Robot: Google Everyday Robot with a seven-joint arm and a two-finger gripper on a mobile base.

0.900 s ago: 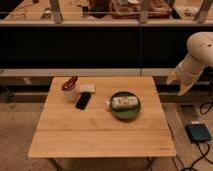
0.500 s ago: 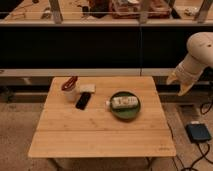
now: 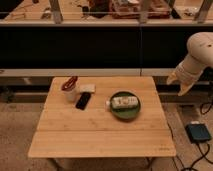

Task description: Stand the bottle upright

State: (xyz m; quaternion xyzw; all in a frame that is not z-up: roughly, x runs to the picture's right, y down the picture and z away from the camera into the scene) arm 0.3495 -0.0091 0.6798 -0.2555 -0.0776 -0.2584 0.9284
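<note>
The bottle [image 3: 123, 102] is small and pale with a white cap at its left end and a cream label. It lies on its side on a green plate [image 3: 125, 113] on the right half of the wooden table [image 3: 100, 135]. My gripper [image 3: 180, 85] hangs at the end of the white arm [image 3: 200, 50], off the table's right edge, well to the right of and above the bottle, not touching anything.
A white cup with red items [image 3: 69, 89] stands at the table's back left, next to a small cream block [image 3: 87, 88] and a black phone [image 3: 83, 100]. A dark device with a cable [image 3: 198, 132] lies on the floor at right. A dark counter runs behind.
</note>
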